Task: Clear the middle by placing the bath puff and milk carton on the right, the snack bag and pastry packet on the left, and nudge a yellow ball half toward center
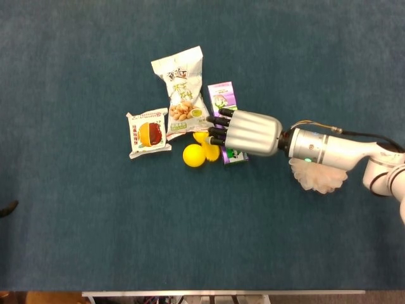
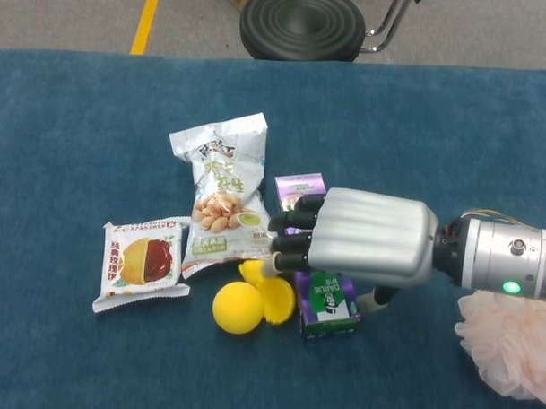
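Right hand (image 2: pixel 361 239) lies palm-down over the purple milk carton (image 2: pixel 328 301) mid-table, fingers wrapped across its top, grasp unconfirmed, pink bath puff (image 2: pixel 506 343) off right, yellow ball halves (image 2: pixel 252 298) by its fingertips.

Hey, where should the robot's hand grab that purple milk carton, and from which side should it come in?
Grip the milk carton across its two long side faces, near the middle, coming down from above. It lies flat, so those narrow sides offer parallel surfaces. The right hand already hovers over it. The yellow ball halves crowd its left side, so finger room there looks tight; its right side is partly hidden.
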Motion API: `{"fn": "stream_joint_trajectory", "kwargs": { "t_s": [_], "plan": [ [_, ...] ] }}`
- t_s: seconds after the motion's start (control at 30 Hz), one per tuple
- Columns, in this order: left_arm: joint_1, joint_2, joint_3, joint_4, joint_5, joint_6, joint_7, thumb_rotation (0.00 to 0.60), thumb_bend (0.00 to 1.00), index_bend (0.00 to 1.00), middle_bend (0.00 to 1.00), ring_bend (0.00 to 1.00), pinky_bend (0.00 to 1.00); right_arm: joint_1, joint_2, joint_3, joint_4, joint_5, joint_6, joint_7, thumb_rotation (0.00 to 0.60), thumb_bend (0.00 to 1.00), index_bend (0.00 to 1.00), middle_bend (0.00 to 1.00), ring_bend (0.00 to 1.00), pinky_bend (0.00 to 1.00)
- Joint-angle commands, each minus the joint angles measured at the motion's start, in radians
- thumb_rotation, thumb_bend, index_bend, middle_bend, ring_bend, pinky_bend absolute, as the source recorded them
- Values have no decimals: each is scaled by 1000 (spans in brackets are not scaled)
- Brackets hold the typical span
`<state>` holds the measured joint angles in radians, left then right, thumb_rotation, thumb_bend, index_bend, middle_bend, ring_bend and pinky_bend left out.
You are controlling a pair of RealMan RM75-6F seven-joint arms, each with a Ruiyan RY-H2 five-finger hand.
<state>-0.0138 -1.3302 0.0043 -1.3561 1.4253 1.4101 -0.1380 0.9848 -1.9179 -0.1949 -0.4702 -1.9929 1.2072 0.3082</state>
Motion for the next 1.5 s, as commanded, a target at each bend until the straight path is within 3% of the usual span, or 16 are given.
{"fn": "stream_joint_trajectory", "kwargs": {
  "t_s": [0.03,0.57,0.8,0.93,1.3,1.5],
  "plan": [
    [1,0,0,0,2,2,-1,600,6,84,2,11,305,-4,-3,-7,6,6,2,2,600,0,290,375,218,324],
    [-1,0,-2,-9,4,-3,15,600,6,84,3,11,305,-39,13,-30,-6,47,9,-12,600,0,443,604,443,492],
    [-2,3,-3,-15,7,-2,21,600,6,84,3,11,305,-72,63,-43,-75,60,27,-24,600,0,460,634,473,523],
    [-5,3,-3,-20,9,-4,30,600,6,84,3,11,305,-103,141,-67,-188,57,43,-66,600,0,460,634,473,523],
    [-21,0,-7,-46,22,-8,65,600,6,84,2,11,305,-173,413,-105,-620,93,-1,-276,600,0,460,634,474,523],
    [-27,-2,-8,-53,24,-11,77,600,6,84,2,11,305,-205,503,-112,-762,119,-42,-364,600,0,460,634,474,524]
  ]
}}
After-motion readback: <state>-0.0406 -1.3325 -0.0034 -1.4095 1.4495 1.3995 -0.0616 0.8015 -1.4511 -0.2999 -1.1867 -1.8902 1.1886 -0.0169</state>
